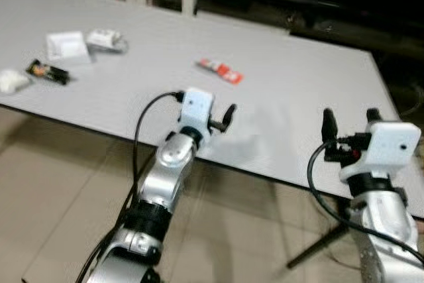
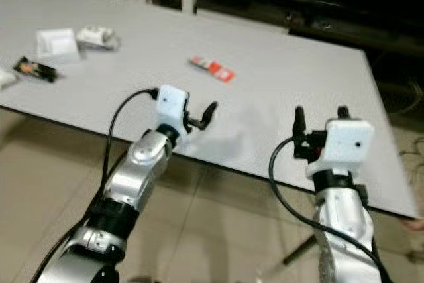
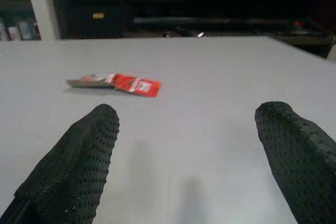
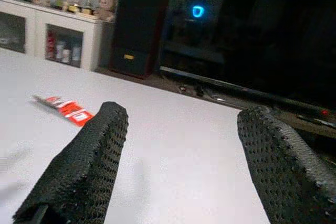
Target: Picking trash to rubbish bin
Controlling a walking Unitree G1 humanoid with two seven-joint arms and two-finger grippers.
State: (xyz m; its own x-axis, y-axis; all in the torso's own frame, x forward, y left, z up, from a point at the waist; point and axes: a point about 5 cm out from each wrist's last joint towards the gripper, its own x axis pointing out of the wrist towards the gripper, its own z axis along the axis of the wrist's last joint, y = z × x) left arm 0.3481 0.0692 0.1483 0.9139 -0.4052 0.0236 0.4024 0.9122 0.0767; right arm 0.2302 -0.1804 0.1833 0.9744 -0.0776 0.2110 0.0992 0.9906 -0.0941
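Head views. White table (image 1: 298, 91), near edge running under both arms. Left gripper (image 1: 227, 116) over the near edge of the table, holding nothing, its spread hard to read from here. Red wrapper (image 1: 220, 71) flat on the tabletop, ahead of this gripper and slightly to its left, apart from it, bare table between. Right gripper (image 1: 349, 122) also at the near edge, fingers spread, empty; the wrapper lies well off to its left and further in. Off to the far left of the left gripper: a white packet (image 1: 67, 46), a crumpled clear wrapper (image 1: 106, 40), a dark snack wrapper (image 1: 47, 71), a white wad (image 1: 13, 81).

Left wrist view. Fingers (image 3: 79, 156) wide apart, nothing between them. Wrapper beyond the tips, offset toward one finger, long axis lying across the line of reach.

Right wrist view. Fingers (image 4: 86, 161) wide, empty. Wrapper (image 4: 64, 107) farther out, outside the fingers' span.

Judgement: left arm is nearer; a forward reach with a small leftward correction should bring the wrapper between the fingers.
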